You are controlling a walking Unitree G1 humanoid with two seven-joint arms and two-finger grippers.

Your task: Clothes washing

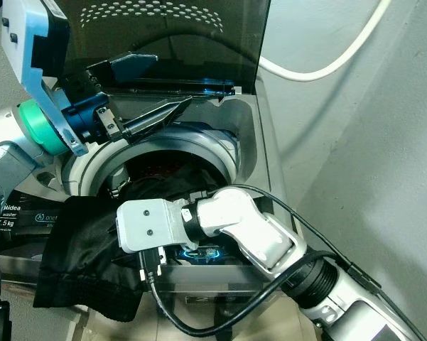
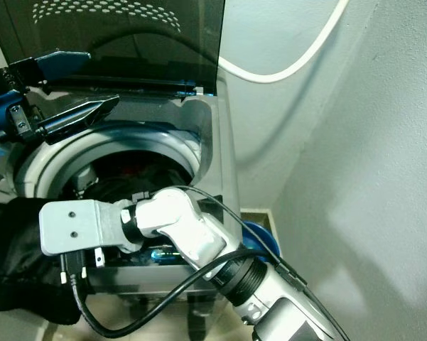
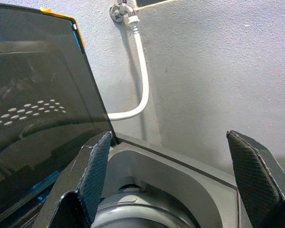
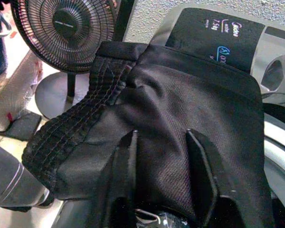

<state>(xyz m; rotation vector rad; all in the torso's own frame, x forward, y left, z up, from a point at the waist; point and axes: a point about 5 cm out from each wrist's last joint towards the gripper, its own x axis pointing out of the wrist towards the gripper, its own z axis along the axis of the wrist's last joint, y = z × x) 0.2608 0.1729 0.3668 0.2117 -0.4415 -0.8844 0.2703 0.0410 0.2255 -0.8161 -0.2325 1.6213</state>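
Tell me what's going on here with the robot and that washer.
The robot is loading a top-loading washing machine whose lid stands open. A black garment hangs over the front rim, half outside. The right gripper presses its fingers onto that cloth, while the left gripper hovers open above the drum.
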